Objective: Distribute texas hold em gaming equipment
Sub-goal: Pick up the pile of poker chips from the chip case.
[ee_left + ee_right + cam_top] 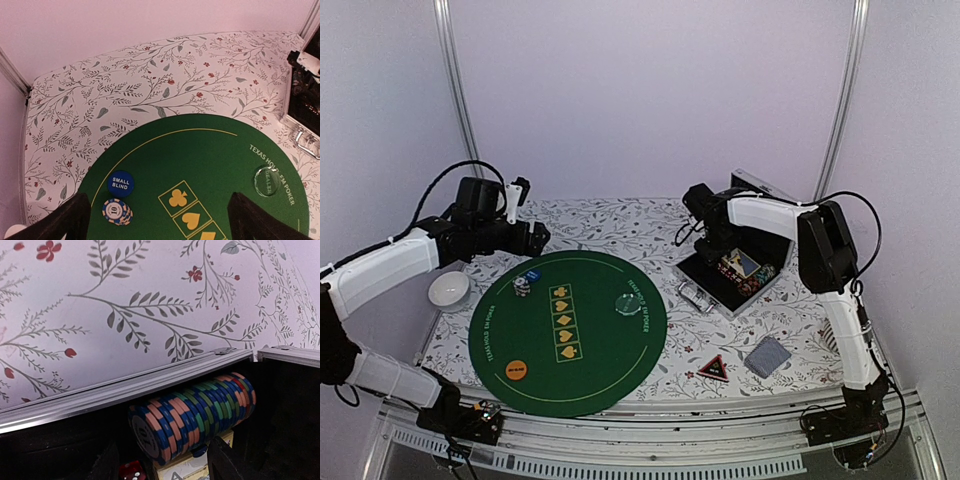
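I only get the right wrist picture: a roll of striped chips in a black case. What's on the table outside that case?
Observer: A round green mat lies left of the case, printed with five card spots.
Operator: Anything lying on it?
Observer: Among other pieces, a small chip stack beside a blue Small Blind disc, near its far-left edge.
Operator: And the other arm?
Observer: The left gripper hovers open over the mat's far edge, near that stack.
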Controlling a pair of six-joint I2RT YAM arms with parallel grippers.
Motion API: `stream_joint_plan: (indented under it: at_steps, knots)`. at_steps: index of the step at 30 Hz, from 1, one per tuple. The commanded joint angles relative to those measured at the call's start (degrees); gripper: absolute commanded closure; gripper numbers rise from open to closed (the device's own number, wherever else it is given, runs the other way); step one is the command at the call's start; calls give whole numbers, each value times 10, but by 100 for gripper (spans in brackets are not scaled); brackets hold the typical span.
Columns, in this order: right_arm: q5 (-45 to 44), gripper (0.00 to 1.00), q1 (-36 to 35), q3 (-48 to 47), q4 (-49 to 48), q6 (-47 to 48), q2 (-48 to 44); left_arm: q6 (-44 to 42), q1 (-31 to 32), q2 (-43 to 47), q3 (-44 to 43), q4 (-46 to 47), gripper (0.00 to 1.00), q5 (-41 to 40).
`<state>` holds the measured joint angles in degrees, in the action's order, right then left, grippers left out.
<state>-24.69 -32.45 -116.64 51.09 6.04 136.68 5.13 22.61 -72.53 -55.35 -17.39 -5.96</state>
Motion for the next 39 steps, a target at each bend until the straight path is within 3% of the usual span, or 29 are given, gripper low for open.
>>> stream_joint_plan:
  at_steps: [1,8,23,31,39]
  knots:
    - [-29,39,2,-18,9,0,28,-9,-7,-12,-11,22,2,27]
    - [-40,48,1,-52,21,-7,45,-1,-29,-2,-1,33,2,48]
    - [-35,50,-15,-47,1,5,27,6,-41,2,6,38,2,79]
    - [26,55,-14,-37,-4,-5,21,5,-42,-1,6,38,2,82]
    - [33,57,-14,-9,-13,-15,-7,5,-43,-2,8,39,2,91]
